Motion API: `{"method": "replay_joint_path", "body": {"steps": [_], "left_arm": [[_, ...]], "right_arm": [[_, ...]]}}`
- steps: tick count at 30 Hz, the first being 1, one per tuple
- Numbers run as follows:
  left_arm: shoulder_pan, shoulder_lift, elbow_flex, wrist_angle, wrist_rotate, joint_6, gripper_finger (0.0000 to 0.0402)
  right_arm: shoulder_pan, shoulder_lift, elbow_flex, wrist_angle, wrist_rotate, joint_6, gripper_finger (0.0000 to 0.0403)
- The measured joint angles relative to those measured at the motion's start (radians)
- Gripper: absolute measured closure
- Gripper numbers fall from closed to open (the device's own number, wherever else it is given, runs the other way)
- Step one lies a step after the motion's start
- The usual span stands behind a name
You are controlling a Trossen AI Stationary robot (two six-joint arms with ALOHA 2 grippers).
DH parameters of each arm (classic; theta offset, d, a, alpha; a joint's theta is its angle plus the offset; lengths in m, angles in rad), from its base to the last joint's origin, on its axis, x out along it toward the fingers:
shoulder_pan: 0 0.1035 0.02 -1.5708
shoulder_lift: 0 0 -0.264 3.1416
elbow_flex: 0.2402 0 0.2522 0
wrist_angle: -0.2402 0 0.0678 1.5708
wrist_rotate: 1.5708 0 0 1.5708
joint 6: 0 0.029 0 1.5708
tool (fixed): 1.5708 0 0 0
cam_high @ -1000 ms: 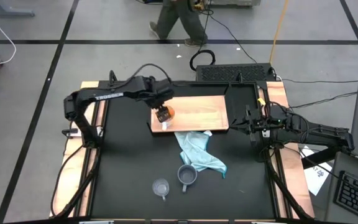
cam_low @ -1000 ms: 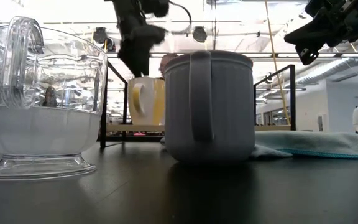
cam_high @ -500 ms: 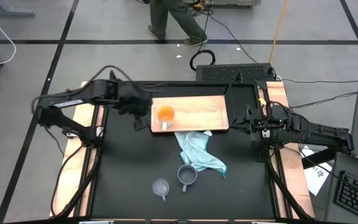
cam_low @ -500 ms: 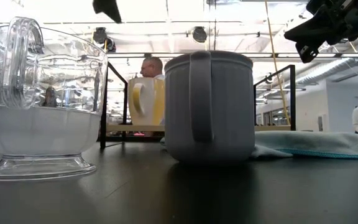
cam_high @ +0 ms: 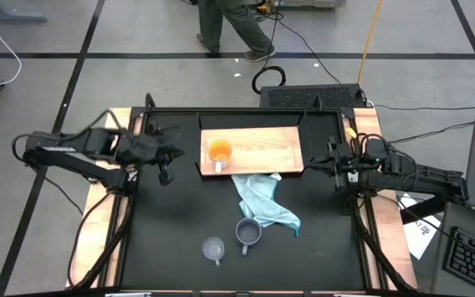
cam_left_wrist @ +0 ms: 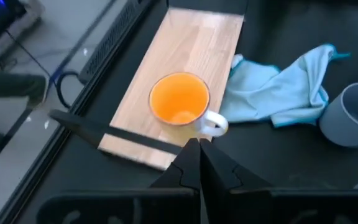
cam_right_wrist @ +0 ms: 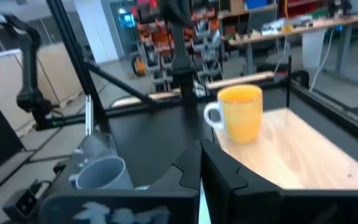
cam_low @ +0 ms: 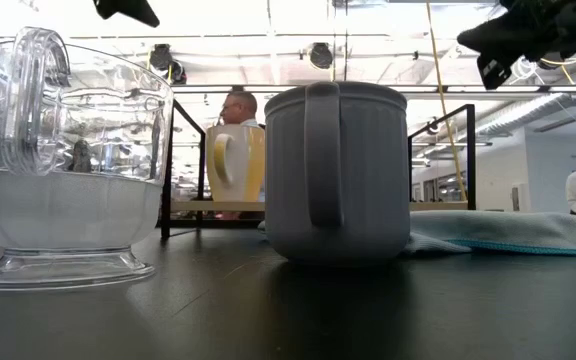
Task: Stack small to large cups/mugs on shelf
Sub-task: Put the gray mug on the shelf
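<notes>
On the shelf: orange mug alone | left gripper closed, empty | next: approach grey-blue mug squarely, clear of cloth

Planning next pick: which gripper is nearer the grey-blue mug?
Left gripper, slightly. It sits up-left of the grey-blue mug; the right gripper is up-right, farther off.

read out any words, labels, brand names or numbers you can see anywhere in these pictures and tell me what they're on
No text can be read.
Left arm: a pale mark, too small to read.
Orange mug, grey-blue mug, glass cup, shelf: no lettering shows.
</notes>
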Motion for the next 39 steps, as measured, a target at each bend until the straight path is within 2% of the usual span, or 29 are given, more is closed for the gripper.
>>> {"method": "replay_joint_path", "body": {"steps": [4, 7, 10, 12, 22, 29, 34, 39], "left_arm": [[-0.097, -0.101, -0.210, 0.271, -0.118, -0.033, 0.0400], [-0.155, -0.162, -0.369, 0.567, -0.200, 0.051, 0.0401], [-0.185, -0.203, -0.519, 0.859, -0.219, 0.153, 0.0401], [-0.199, -0.225, -0.604, 0.979, -0.219, 0.183, 0.0401], [-0.237, -0.251, -0.866, 1.286, -0.219, 0.137, 0.0401], [-0.237, -0.251, -0.975, 1.549, -0.181, 0.201, 0.0401], [-0.237, -0.251, -1.013, 1.575, -0.166, 0.174, 0.0401], [-0.237, -0.251, -1.018, 1.572, -0.166, 0.168, 0.0399]], "right_arm": [[0.000, 0.000, 0.000, 0.011, 0.000, -0.009, 0.0403], [0.000, 0.000, 0.000, 0.013, 0.000, -0.034, 0.0403], [0.000, 0.000, 0.000, 0.024, 0.000, -0.044, 0.0403], [0.000, 0.000, 0.000, 0.032, 0.000, -0.045, 0.0403], [0.000, 0.001, -0.028, 0.046, 0.000, -0.016, 0.0403], [0.000, 0.001, -0.108, 0.108, 0.000, -0.025, 0.0403], [0.000, 0.001, -0.162, 0.263, -0.008, 0.012, 0.0403], [0.000, 0.001, -0.184, 0.307, -0.052, 0.009, 0.0403]]}}
